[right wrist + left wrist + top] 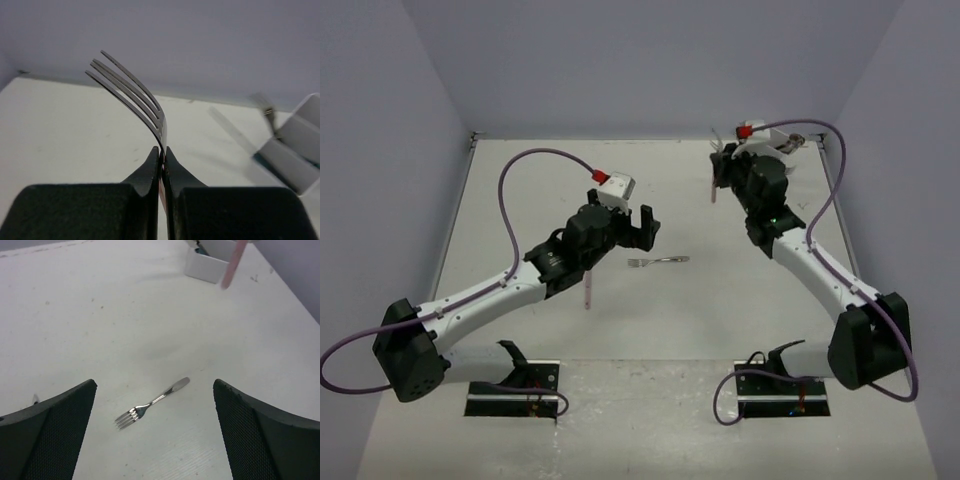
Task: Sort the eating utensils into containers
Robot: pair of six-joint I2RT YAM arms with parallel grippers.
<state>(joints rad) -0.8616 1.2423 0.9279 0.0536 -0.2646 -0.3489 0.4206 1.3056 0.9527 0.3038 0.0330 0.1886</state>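
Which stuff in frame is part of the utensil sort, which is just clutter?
Job: all-metal silver fork on table; pink-handled metal fork in right hand; pink-handled utensil, head hidden; white divided plastic bin.
Not job: purple cables; black base plates.

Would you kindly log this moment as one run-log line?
left gripper: open near metal fork on table | right gripper: shut on pink-handled fork, aloft near white bin
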